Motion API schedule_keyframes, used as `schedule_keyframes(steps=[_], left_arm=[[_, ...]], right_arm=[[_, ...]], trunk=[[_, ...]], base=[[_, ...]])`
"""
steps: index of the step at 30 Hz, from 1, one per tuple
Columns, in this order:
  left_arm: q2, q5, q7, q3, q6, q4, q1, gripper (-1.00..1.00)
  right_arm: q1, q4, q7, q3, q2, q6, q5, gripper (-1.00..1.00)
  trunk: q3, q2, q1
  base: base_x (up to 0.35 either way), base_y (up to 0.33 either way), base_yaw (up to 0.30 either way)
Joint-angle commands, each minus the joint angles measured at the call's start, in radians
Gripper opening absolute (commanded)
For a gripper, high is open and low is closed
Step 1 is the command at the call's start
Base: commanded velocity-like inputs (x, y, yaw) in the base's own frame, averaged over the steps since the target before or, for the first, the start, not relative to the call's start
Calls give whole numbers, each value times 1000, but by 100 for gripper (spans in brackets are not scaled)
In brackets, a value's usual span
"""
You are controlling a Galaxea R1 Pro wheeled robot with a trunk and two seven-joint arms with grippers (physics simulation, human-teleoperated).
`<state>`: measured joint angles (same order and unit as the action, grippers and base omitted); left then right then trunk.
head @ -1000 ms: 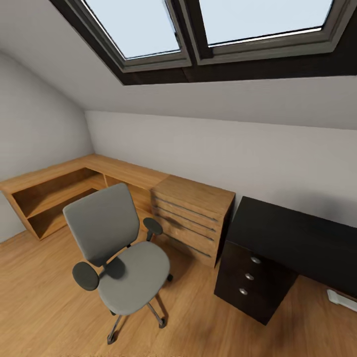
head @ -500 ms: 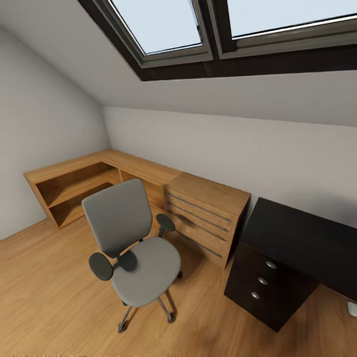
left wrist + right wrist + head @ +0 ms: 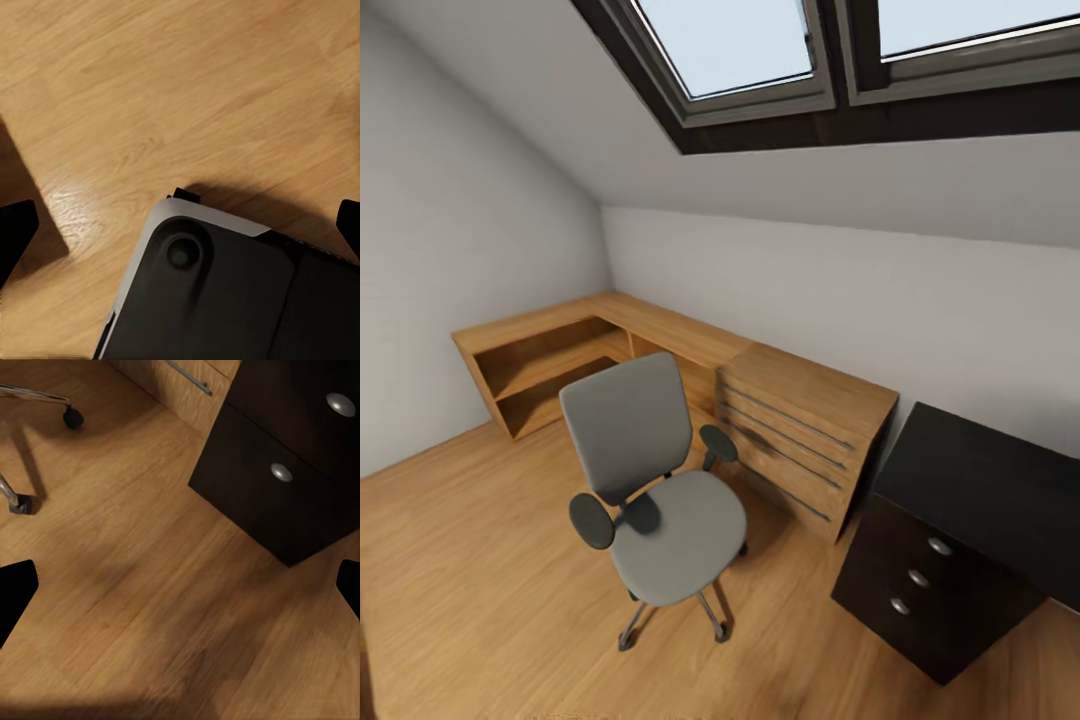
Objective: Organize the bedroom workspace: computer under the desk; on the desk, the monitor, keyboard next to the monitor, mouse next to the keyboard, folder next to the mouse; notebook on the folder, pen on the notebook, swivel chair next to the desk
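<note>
**Here: attic bedroom, chair out on the floor, desk at the edge**

Overhead, the sloped ceiling carries two skylights with dark frames. Below them a light wooden shelf unit wraps the far corner and runs along the back wall into a wooden drawer unit.

The desk stands just beside that drawer unit, at the right of the head view; its black top is cut off by the picture's edge, so its full length cannot be made out. Its drawers, with round silver knobs, face the open floor.

The swivel chair stands on the wooden floor in front of the wooden units, well apart from the desk. Its backrest is toward the far-left corner and its seat faces the near right, toward the camera. The seat is bare.

In the right wrist view, the desk's drawer block and two chair casters appear. The right gripper has its dark fingertips spread wide, grasping nothing.

The left gripper is likewise spread apart and unladen, over part of the robot's dark base.
</note>
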<state>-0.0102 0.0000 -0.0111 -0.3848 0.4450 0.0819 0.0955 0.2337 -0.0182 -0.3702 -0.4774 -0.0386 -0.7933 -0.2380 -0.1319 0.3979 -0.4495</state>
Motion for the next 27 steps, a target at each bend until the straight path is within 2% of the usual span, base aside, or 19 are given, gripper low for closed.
schedule_keyframes(steps=[1,13,19,27], left_arm=[[0,0,-1,-4,3,-1,1,100],[0,0,-1,-4,3,-1,1,100],[0,0,-1,-4,3,-1,1,100],[0,0,-1,-3,3,-1,1,100]], right_arm=[[1,-2,-4,-9,0,-3,-6,100],[1,-3,-4,-9,0,-24,-6,100],[1,-3,-4,-8,2,-62,-7,100],[1,-3,-4,-6,3,-70,-7,100]], trunk=[[-3,2,-1],[-14,2,-1],[-12,2,-1],[-3,2,-1]], base=[[0,0,195],[0,0,208],[0,0,239],[0,0,201]])
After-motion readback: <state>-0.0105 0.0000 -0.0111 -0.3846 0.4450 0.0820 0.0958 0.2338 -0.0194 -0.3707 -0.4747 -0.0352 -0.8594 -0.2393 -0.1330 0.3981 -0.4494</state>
